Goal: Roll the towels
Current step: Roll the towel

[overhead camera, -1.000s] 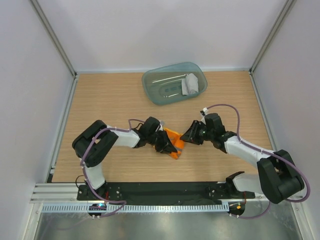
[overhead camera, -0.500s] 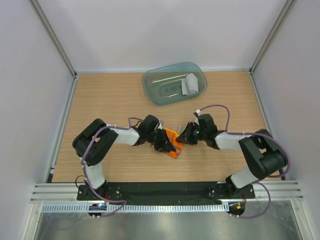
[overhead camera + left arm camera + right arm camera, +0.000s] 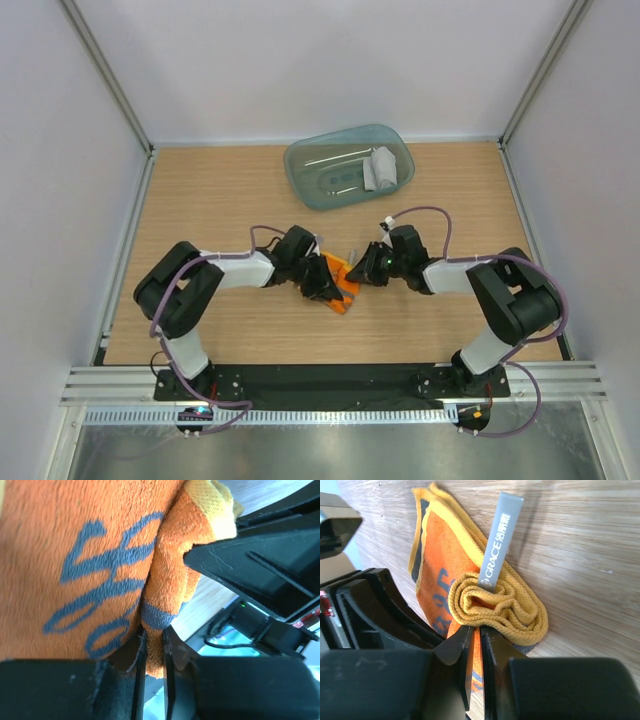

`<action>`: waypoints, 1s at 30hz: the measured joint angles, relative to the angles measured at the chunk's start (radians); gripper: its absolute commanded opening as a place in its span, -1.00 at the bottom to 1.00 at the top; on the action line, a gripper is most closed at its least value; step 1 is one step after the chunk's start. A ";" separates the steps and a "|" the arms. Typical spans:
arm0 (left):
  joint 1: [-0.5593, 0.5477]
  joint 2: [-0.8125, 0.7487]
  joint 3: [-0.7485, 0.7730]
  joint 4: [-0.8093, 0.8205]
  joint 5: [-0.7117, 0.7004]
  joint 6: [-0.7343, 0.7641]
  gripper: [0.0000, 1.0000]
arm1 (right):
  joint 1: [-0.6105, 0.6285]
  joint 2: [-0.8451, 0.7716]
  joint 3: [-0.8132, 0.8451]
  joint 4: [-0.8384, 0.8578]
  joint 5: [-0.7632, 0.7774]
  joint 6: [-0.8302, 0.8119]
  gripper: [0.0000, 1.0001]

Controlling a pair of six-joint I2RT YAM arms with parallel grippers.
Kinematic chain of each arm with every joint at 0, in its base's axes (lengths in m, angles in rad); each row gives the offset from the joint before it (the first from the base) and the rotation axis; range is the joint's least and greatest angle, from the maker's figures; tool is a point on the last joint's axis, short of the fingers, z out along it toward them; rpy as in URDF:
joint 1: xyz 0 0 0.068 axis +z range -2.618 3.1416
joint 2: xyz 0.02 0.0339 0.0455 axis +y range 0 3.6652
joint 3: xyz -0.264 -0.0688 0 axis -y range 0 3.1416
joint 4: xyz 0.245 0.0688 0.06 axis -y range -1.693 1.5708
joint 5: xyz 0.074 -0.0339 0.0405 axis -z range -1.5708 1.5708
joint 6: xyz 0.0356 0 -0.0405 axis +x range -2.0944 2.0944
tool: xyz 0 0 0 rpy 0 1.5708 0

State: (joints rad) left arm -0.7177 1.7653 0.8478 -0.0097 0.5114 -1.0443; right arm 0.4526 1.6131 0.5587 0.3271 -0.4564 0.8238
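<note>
Scene: two robot arms reach inward over a wooden table (image 3: pixel 200 200), and their grippers meet at one small cloth.
Teal tray (image 3: pixel 320 185): translucent plastic, at the far side of the table. Every place below is given from it.
Grey towel (image 3: pixel 380 168): a small bundle lying inside the teal tray, at its right end.
Orange towel (image 3: pixel 340 275): on the table on the near side of the teal tray, well apart from it. It is partly rolled, with a yellow-edged coil (image 3: pixel 495 605) at one end and a flat orange part with blue print (image 3: pixel 75 555).
Grey label (image 3: pixel 497 540): a strip reading GRACE, sticking out of the coil toward the teal tray.
Left gripper (image 3: pixel 325 290): on the towel's left, nearer than the tray. Its jaws (image 3: pixel 153 650) are almost together, pinching a fold of orange cloth.
Right gripper (image 3: pixel 362 270): on the towel's right. Its jaws (image 3: pixel 476 645) are almost together, nipping a thin layer of orange cloth just under the coil.
</note>
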 measured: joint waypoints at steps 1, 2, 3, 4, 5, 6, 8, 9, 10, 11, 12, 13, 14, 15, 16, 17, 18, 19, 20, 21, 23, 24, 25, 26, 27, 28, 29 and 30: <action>0.000 -0.009 0.000 -0.013 -0.013 0.013 -0.65 | 0.002 0.003 0.003 0.000 -0.002 0.000 -0.67; 0.000 -0.020 0.000 -0.026 -0.026 0.031 -0.62 | 0.003 0.006 0.006 0.000 -0.003 0.000 -0.67; 0.000 -0.032 -0.002 -0.039 -0.040 0.045 -0.60 | 0.005 0.010 0.009 0.000 -0.003 0.000 -0.67; 0.000 -0.043 -0.003 -0.049 -0.052 0.059 -0.58 | 0.005 0.011 0.011 -0.001 -0.004 0.000 -0.67; 0.000 -0.058 -0.007 -0.061 -0.066 0.073 -0.55 | 0.006 0.011 0.012 -0.002 -0.004 0.000 -0.67; 0.000 -0.074 -0.010 -0.072 -0.080 0.088 -0.49 | 0.006 0.011 0.012 -0.003 -0.004 0.000 -0.67; 0.000 -0.104 -0.016 -0.101 -0.102 0.118 -0.43 | 0.006 0.013 0.015 -0.006 -0.004 0.000 -0.67; 0.000 -0.121 -0.020 -0.124 -0.113 0.135 -0.39 | 0.006 0.014 0.016 -0.006 -0.004 0.000 -0.67; 0.000 -0.135 -0.023 -0.149 -0.121 0.147 -0.37 | 0.006 0.015 0.018 -0.007 -0.004 -0.001 -0.67; -0.001 -0.153 -0.026 -0.183 -0.134 0.166 -0.36 | 0.006 0.016 0.020 -0.009 -0.002 -0.001 -0.67; -0.001 -0.169 -0.027 -0.216 -0.147 0.179 -0.36 | 0.006 0.017 0.022 -0.009 0.001 -0.002 -0.66; -0.002 -0.181 -0.028 -0.245 -0.161 0.192 -0.36 | 0.006 0.017 0.023 -0.009 0.004 -0.002 -0.67; -0.002 -0.198 -0.028 -0.282 -0.184 0.208 -0.36 | 0.006 0.018 0.026 -0.010 0.009 -0.004 -0.67; -0.003 -0.216 -0.028 -0.322 -0.209 0.222 -0.36 | 0.005 0.018 0.029 -0.012 0.014 -0.006 -0.67; -0.004 -0.237 -0.028 -0.360 -0.241 0.237 -0.36 | 0.004 0.020 0.032 -0.013 0.018 -0.007 -0.67; -0.009 -0.259 -0.027 -0.400 -0.282 0.249 -0.37 | 0.004 0.022 0.036 -0.014 0.020 -0.008 -0.67; -0.014 -0.280 -0.022 -0.445 -0.326 0.262 -0.36 | 0.003 0.024 0.039 -0.014 0.022 -0.009 -0.67; -0.024 -0.303 -0.014 -0.489 -0.379 0.271 -0.36 | 0.003 0.024 0.040 -0.016 0.025 -0.009 -0.67; -0.040 -0.325 -0.003 -0.527 -0.428 0.279 -0.36 | 0.004 0.024 0.042 -0.019 0.027 -0.010 -0.67; -0.057 -0.343 0.009 -0.555 -0.468 0.287 -0.36 | 0.004 0.024 0.042 -0.020 0.027 -0.011 -0.67; -0.114 -0.385 0.047 -0.600 -0.550 0.302 -0.35 | 0.004 0.024 0.043 -0.023 0.028 -0.014 -0.67; -0.157 -0.406 0.072 -0.608 -0.595 0.317 -0.33 | 0.004 0.024 0.043 -0.023 0.028 -0.016 -0.67; -0.187 -0.416 0.090 -0.607 -0.621 0.325 -0.31 | 0.004 0.024 0.044 -0.024 0.028 -0.016 -0.67; -0.227 -0.426 0.112 -0.599 -0.648 0.340 -0.28 | 0.004 0.024 0.044 -0.024 0.028 -0.017 -0.66; -0.266 -0.430 0.131 -0.584 -0.671 0.356 -0.27 | 0.004 0.024 0.044 -0.025 0.028 -0.017 -0.67; -0.303 -0.428 0.150 -0.567 -0.687 0.375 -0.27 | 0.004 0.024 0.045 -0.026 0.028 -0.017 -0.67; -0.332 -0.421 0.165 -0.545 -0.699 0.391 -0.27 | 0.005 0.024 0.046 -0.028 0.029 -0.017 -0.67; -0.358 -0.407 0.177 -0.521 -0.704 0.409 -0.27 | 0.005 0.024 0.048 -0.031 0.030 -0.017 -0.67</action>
State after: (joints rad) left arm -1.0756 1.3582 1.0252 -0.5304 -0.1925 -0.6357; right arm 0.4580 1.6367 0.6067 0.2958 -0.4267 0.8066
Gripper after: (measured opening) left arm 0.364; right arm 0.166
